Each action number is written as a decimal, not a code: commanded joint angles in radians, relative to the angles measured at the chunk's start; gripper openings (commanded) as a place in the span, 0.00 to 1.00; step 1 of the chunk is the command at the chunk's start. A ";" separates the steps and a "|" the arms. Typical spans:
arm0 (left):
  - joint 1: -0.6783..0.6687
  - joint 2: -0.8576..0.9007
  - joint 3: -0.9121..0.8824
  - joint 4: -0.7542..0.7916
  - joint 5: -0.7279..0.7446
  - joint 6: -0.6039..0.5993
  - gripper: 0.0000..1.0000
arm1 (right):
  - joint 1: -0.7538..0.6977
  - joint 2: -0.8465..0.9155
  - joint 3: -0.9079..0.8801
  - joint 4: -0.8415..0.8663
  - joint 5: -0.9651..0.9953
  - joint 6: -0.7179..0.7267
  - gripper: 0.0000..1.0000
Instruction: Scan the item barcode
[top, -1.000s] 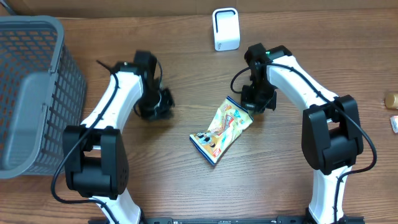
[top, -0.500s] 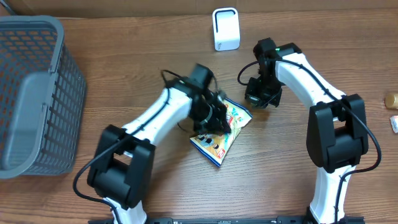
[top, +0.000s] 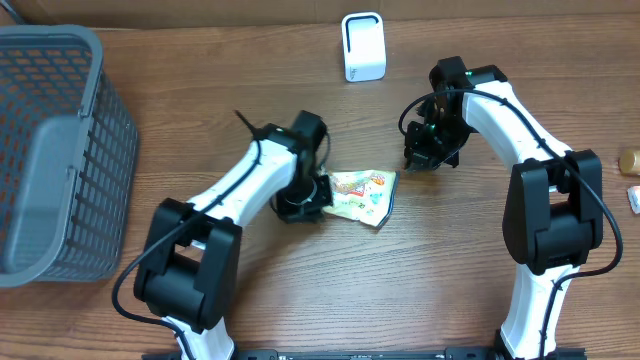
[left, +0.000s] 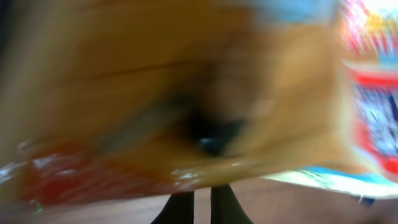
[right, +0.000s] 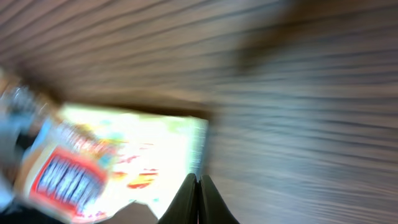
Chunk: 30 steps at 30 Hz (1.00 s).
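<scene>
Both closed and empty: left gripper (top: 318, 198) pressed the 9 o'clock edge of the snack packet (top: 365, 195), likely to turn it; right gripper (top: 428, 155) hung at 2 o'clock

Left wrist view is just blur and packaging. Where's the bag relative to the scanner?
Observer: Overhead shows the snack bag lying mid-way across the table. The white scanner stands at the far edge, well apart from it.
Operator: Right arm near it?
Observer: The right gripper is beyond the bag's far right corner, not touching it, jaws shut.
Operator: And mine?
Observer: The left gripper is at the bag's left end.
</scene>
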 joint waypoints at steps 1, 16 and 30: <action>0.064 -0.001 -0.002 0.013 -0.084 -0.014 0.04 | 0.007 -0.045 0.060 -0.002 -0.205 -0.130 0.04; 0.090 -0.025 0.272 -0.047 0.143 0.176 0.04 | 0.111 -0.045 0.094 -0.051 -0.268 -0.077 0.04; 0.098 0.233 0.218 0.006 0.104 0.213 0.04 | 0.135 -0.045 -0.182 0.204 -0.283 0.069 0.04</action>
